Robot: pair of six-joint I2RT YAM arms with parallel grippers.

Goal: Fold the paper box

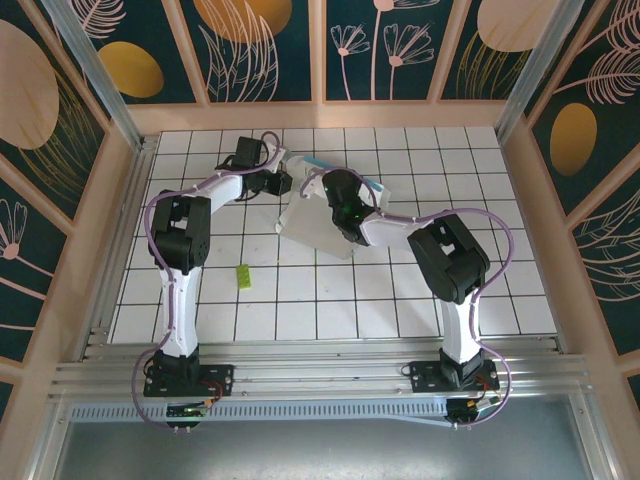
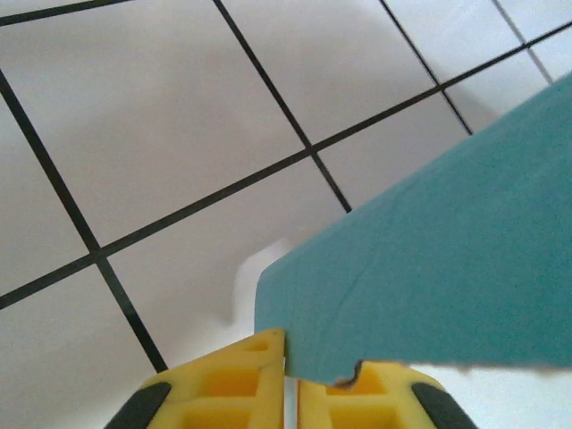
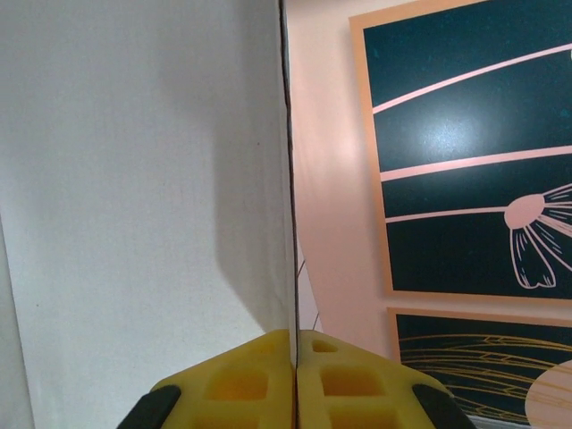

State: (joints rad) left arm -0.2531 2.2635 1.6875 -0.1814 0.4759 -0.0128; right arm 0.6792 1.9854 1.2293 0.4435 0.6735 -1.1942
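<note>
The paper box point(image 1: 313, 228) is seen at the far middle of the tiled table point(image 1: 400, 300), whitish-grey face up. Its teal edge is pinched by the left gripper point(image 2: 288, 362), fingers nearly closed. Another thin edge is clamped by the right gripper point(image 3: 294, 344), fingers pressed together. A yellow-green scrap point(image 1: 243, 277) lies nearer, left

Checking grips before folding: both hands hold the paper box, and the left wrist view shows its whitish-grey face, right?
No: the left wrist view shows the cyan-teal face of the paper box, gripped by the left hand. The right hand grips it too.
</note>
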